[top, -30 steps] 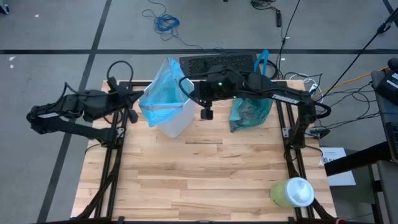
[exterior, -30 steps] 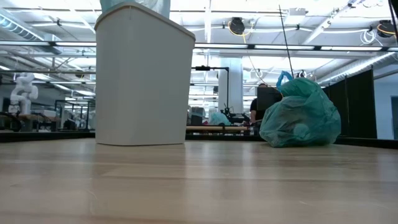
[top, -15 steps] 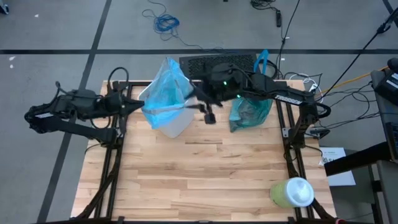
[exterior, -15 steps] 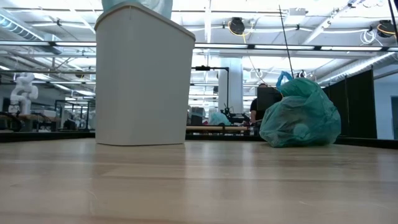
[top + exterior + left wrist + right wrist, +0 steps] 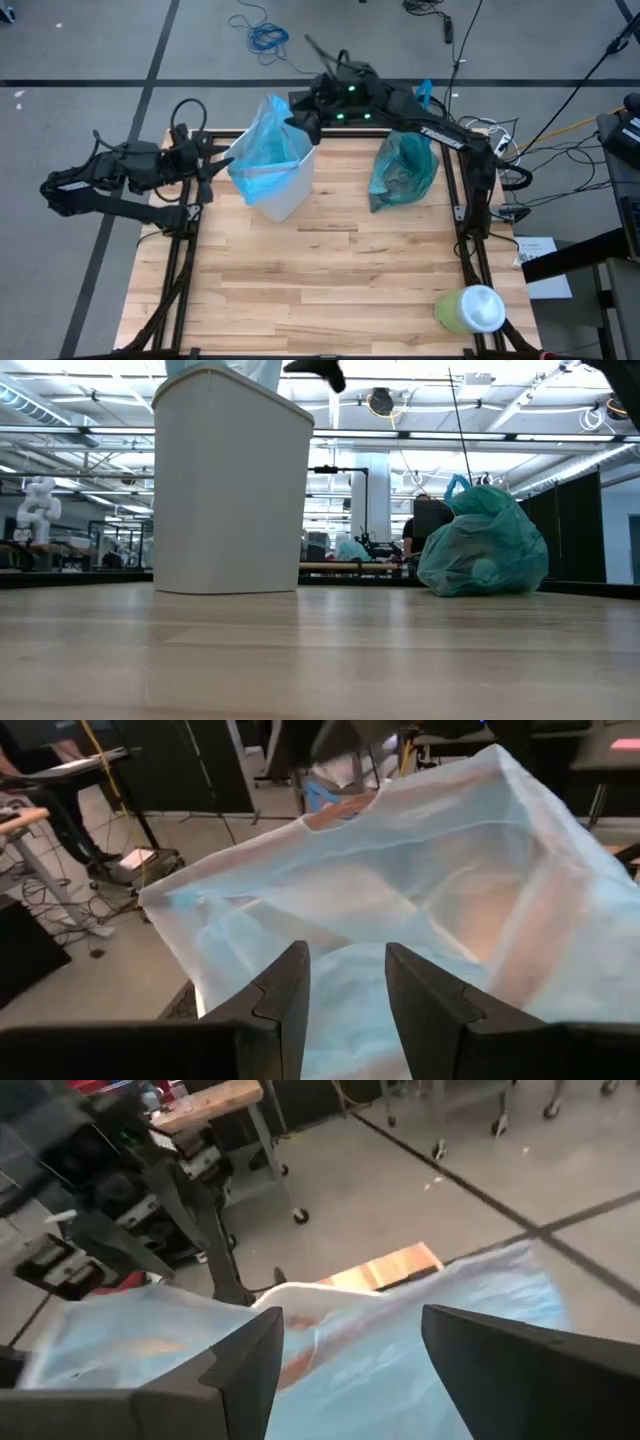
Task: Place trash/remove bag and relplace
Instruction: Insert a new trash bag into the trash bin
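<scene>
A white bin [image 5: 283,190] stands at the far left part of the wooden table [image 5: 330,290], and a pale sky-blue bag [image 5: 265,150] is draped in and over its mouth, its upper part bunched and rising above the rim. The left gripper [image 5: 213,166] is held just beside the bag on the bin's left side; in the left wrist view its two dark fingers [image 5: 285,995] are seen apart, with nothing between them — the blue plastic [image 5: 400,910] lies just ahead of them. The right gripper [image 5: 303,112] is raised at the far edge of the table, just beyond the bin's far corner; in the right wrist view its fingers [image 5: 245,1365] are spread wide and empty above the bag [image 5: 330,1330]. The filled teal-green bag [image 5: 403,172] with blue loop handles is set down on the table to the right of the bin, well apart from it. A pale-green container with a white top [image 5: 470,308] stands at the near right corner.
</scene>
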You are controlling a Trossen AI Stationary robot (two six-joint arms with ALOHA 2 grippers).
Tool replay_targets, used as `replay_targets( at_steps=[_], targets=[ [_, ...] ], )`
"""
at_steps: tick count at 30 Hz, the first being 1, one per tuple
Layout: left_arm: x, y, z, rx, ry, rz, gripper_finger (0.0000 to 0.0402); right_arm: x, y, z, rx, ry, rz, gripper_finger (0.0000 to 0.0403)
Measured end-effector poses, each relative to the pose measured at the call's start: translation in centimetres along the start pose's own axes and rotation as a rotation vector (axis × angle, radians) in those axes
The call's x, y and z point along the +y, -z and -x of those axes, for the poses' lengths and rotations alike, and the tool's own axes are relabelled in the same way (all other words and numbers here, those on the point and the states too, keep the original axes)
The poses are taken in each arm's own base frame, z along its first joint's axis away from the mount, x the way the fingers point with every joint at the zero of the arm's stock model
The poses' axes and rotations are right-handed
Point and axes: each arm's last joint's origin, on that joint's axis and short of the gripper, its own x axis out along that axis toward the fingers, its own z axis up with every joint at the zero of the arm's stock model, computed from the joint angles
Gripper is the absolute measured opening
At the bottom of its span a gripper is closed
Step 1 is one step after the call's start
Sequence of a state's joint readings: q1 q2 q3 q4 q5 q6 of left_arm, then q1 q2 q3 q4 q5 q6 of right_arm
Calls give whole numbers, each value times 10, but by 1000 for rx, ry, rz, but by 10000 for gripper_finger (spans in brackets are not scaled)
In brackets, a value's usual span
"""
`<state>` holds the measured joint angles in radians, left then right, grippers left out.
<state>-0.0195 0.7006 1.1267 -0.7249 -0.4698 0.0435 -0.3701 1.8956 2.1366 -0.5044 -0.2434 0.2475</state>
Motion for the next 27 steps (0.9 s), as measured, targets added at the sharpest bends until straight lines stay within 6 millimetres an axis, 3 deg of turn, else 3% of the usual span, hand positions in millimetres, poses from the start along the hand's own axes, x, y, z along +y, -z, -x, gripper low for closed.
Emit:
replay_targets(
  at_steps=[8, 11, 13, 17, 27],
  targets=[
    [-3, 5, -14, 96, -37, -23, 129, -9, 35, -50, 106, 12, -40, 214],
    [-3, 6, -21, 122, -80, -35, 113, -14, 44, -58, 142, 41, -18, 176],
    [-4, 7, -25, 147, -104, -46, 89, -18, 50, -60, 173, 83, 19, 129],
    [-7, 10, -35, 201, -120, -71, 16, -18, 48, -56, 179, 108, 104, 18],
    [0, 5, -32, 205, -327, -159, 1, -1, 11, -8, 58, 242, 294, 0]
  ],
)
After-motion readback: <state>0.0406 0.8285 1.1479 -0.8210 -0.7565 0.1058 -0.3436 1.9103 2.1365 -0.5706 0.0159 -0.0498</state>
